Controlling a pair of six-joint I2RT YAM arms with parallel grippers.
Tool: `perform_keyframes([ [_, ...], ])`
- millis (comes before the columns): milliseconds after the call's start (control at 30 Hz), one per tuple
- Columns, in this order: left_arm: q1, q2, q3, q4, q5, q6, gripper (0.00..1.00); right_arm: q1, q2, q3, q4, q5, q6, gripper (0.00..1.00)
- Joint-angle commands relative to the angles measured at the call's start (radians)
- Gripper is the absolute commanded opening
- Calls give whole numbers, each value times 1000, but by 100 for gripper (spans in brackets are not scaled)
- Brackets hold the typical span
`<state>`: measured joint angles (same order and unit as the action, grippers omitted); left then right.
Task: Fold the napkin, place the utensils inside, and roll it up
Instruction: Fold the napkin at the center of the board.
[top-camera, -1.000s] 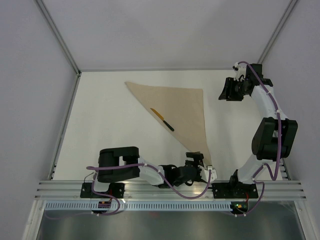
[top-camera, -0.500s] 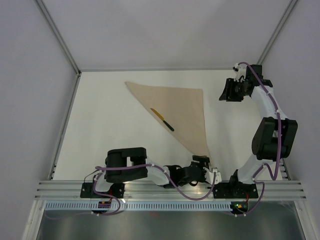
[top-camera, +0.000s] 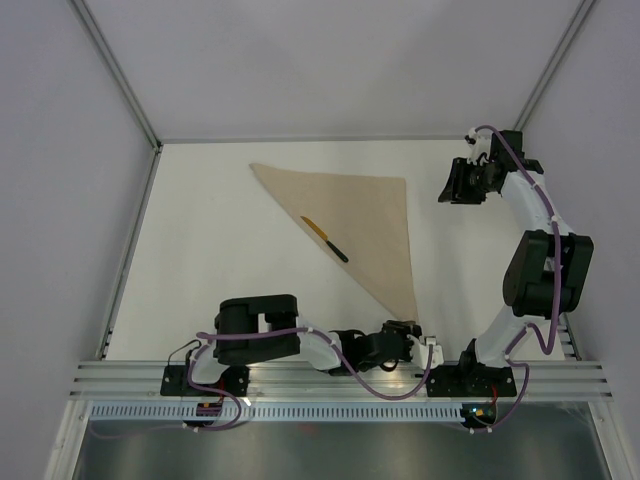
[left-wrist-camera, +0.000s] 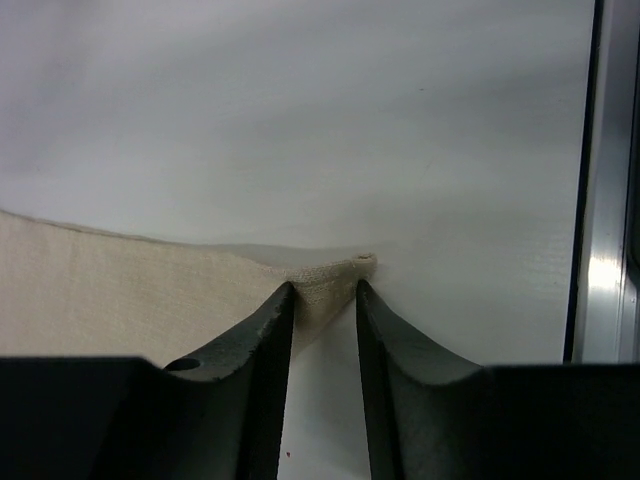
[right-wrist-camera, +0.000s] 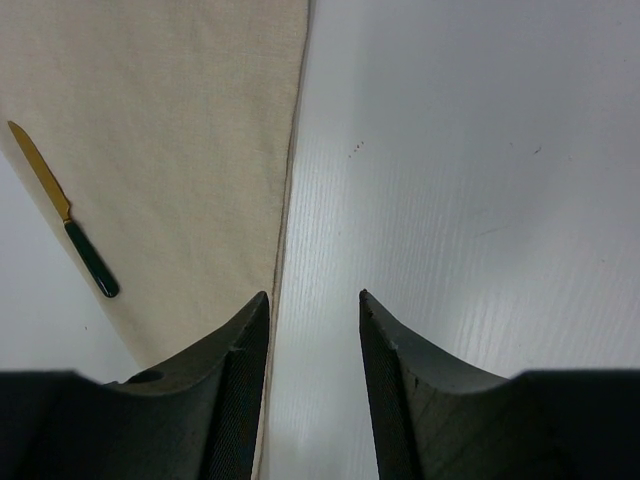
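The napkin (top-camera: 365, 210) lies on the table folded into a beige triangle, one point toward the near edge. The utensils, a single knife (top-camera: 325, 239) with a yellow blade and black handle, rest on its long diagonal edge. My left gripper (top-camera: 404, 328) is low at the napkin's near point. In the left wrist view the jaws of the left gripper (left-wrist-camera: 325, 287) stand narrowly apart, open, with the slightly bunched napkin (left-wrist-camera: 120, 300) corner between the tips. My right gripper (top-camera: 450, 183) hangs open above bare table just right of the napkin (right-wrist-camera: 170, 120); the knife (right-wrist-camera: 65, 210) is far to its left.
An aluminium rail (top-camera: 340, 378) runs along the near edge, close behind the left gripper, and the same rail (left-wrist-camera: 605, 200) shows at the right of the left wrist view. Grey enclosure walls bound the white table (top-camera: 200, 250) on three sides.
The left arm has slid right and lower to the napkin's near point, and its jaws have narrowed around that corner. The right gripper has barely moved.
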<state>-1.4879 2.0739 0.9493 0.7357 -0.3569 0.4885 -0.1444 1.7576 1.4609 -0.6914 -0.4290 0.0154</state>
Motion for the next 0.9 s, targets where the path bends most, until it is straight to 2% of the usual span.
perform_keyframes([
  [0,9,14,32,-2,19,21,37,-6,9,-7,18,-8,23,47],
  [233,20,9,68,-48,32,22,21,-6,17,-1,9,3,14,46],
  [433,32,5,101,-81,47,2,2,-6,19,1,7,4,3,46],
  [667,58,-43,112,-111,61,-60,2,-6,28,7,7,-2,0,46],
  [733,89,-73,114,-131,64,-100,2,-6,29,9,7,-7,0,46],
  [867,211,-135,108,-176,107,-281,2,-6,37,16,9,-14,0,46],
])
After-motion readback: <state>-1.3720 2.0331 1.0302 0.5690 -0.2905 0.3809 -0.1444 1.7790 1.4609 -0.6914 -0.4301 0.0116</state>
